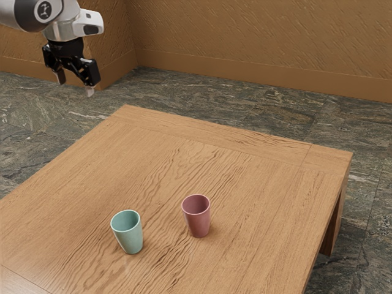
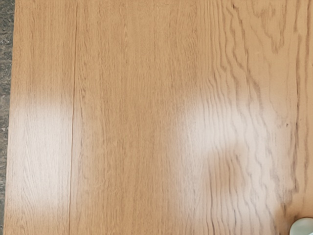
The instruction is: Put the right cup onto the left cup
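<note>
High over the far left corner of the table in the exterior view, my black gripper (image 1: 75, 76) hangs open, its two fingers well apart with nothing between them. A teal cup (image 1: 128, 233) and a pink cup (image 1: 197, 217) stand upright on the tabletop, a short distance apart, both far from the gripper. The pink one is toward the exterior view's right. In the wrist view, part of a pale greenish cup (image 2: 303, 227) shows at the corner.
The wooden table (image 1: 257, 177) carries both cups, and its edge (image 2: 11, 117) crosses the wrist view beside the dark stone floor (image 2: 6, 54). A textured brown wall (image 1: 263, 37) stands behind.
</note>
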Motion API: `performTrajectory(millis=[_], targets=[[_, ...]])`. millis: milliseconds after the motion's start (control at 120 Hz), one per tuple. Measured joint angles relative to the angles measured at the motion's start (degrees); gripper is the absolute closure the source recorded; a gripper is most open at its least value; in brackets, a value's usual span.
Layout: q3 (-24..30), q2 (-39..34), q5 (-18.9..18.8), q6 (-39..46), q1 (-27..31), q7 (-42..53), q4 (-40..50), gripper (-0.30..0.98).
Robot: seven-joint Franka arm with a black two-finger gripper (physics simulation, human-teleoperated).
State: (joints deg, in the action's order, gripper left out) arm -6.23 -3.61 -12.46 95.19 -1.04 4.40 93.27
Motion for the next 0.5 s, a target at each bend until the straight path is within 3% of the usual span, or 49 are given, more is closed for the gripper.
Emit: performTrajectory(millis=[200,500], targets=[[0.66,-1.14,0.03,0.16,0.37,0.34,1.41,0.00],[1.03,-4.12,3.03,1.14,0.45,0.63,17.49,0.00]])
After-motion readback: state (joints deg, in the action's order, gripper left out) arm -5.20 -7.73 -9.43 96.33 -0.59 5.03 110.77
